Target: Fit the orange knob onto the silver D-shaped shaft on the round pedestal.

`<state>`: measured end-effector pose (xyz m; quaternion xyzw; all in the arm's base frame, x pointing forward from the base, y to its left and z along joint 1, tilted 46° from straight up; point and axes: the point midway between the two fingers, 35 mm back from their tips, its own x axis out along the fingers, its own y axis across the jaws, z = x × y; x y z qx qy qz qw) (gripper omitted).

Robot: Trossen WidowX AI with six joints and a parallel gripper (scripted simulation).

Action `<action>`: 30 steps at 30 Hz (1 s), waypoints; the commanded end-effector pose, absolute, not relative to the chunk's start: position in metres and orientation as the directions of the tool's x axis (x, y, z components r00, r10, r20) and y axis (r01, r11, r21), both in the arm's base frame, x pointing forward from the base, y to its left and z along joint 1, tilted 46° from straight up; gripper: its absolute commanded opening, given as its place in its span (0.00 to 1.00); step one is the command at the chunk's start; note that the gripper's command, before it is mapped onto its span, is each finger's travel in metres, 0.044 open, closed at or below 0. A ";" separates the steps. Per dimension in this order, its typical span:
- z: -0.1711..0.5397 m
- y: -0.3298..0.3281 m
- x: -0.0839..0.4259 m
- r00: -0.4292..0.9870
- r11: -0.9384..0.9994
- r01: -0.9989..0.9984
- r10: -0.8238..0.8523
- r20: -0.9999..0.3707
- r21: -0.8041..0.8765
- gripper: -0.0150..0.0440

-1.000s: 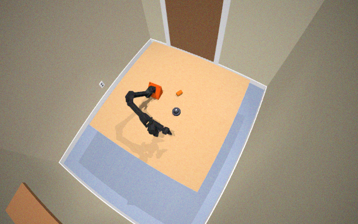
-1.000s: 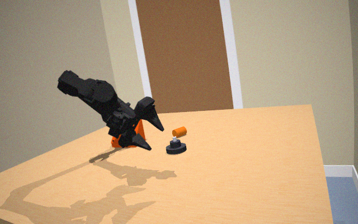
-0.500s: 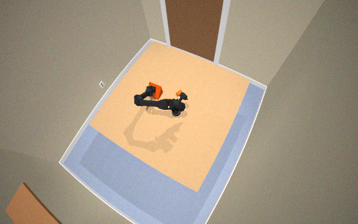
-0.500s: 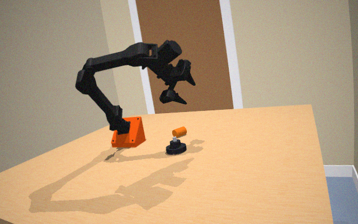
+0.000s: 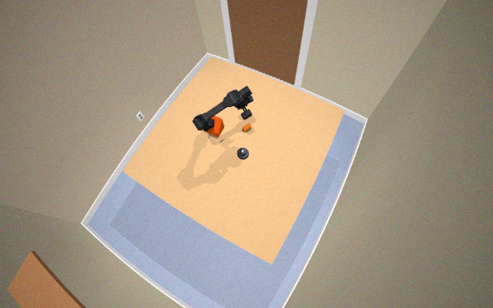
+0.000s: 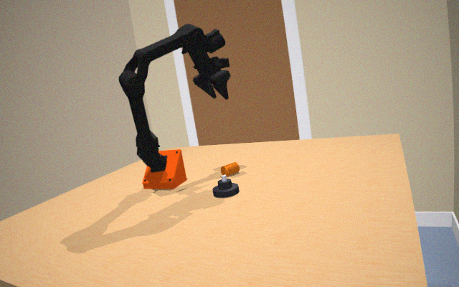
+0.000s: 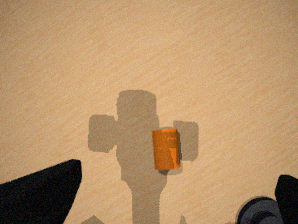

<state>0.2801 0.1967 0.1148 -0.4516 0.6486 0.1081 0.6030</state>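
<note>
Orange knob [image 5: 246, 128] [image 6: 230, 168] [image 7: 166, 149], one, lies near one pedestal [image 5: 243, 153] [image 6: 226, 190] [image 7: 261, 212], one end effector [image 5: 247, 108] [image 6: 221, 97] [image 7: 180, 179] spread above.

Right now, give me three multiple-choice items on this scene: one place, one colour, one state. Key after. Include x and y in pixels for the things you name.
1. Where is the knob?
A) on the shaft
B) lying on the table
C) between the fingers

2. What colour is the arm's base?
A) orange
B) blue
C) white

3. How are the fingers?
A) shut on the knob
B) shut, nothing held
C) open, nothing held

Key:
1 B: the knob [image 5: 246, 128] [image 6: 230, 168] [image 7: 166, 149] lies on its side on the table [image 5: 281, 173] [image 6: 297, 215] [image 7: 225, 60].
2 A: the base [image 5: 217, 127] [image 6: 176, 172] shows orange.
3 C: the fingers stand wide apart.
</note>
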 end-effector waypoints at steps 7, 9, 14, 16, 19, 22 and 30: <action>0.114 0.211 0.261 0.142 0.400 -0.828 -0.527 -0.838 -0.392 1.00; 0.111 0.210 0.262 0.140 0.400 -0.828 -0.530 -0.836 -0.392 1.00; 0.042 0.161 0.282 0.067 0.413 -0.821 -0.614 -0.786 -0.393 1.00; 0.020 0.141 0.284 0.039 0.418 -0.821 -0.639 -0.768 -0.389 1.00; -0.018 0.103 0.279 -0.018 0.428 -0.821 -0.681 -0.732 -0.378 1.00; -0.046 0.070 0.266 -0.068 0.438 -0.823 -0.710 -0.701 -0.363 1.00; -0.058 0.055 0.260 -0.072 0.438 -0.823 -0.712 -0.698 -0.362 1.00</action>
